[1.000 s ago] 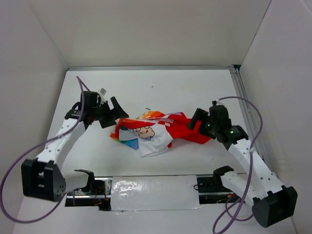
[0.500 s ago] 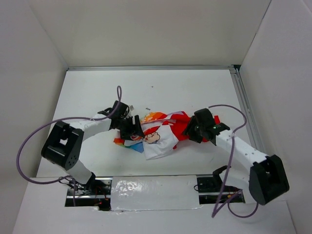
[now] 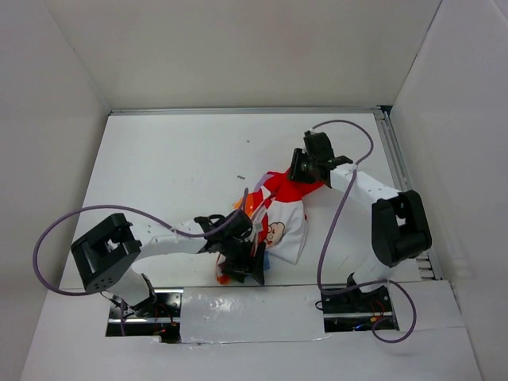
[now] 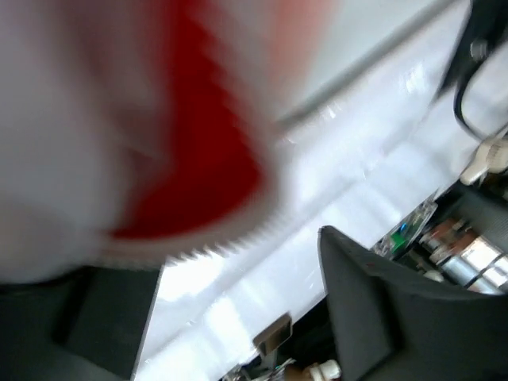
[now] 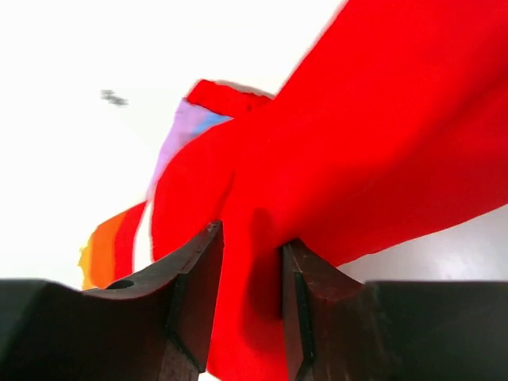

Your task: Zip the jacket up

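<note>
Jacket (image 3: 279, 222) lies crumpled on the bench (image 3: 175, 159), between both arms. Right fingers (image 5: 194, 302) pinch its red fabric. Left fingers (image 4: 361, 305) stand wide at its near end; whether they grip cannot be told. Draw both ends apart gently to flatten it.
</note>
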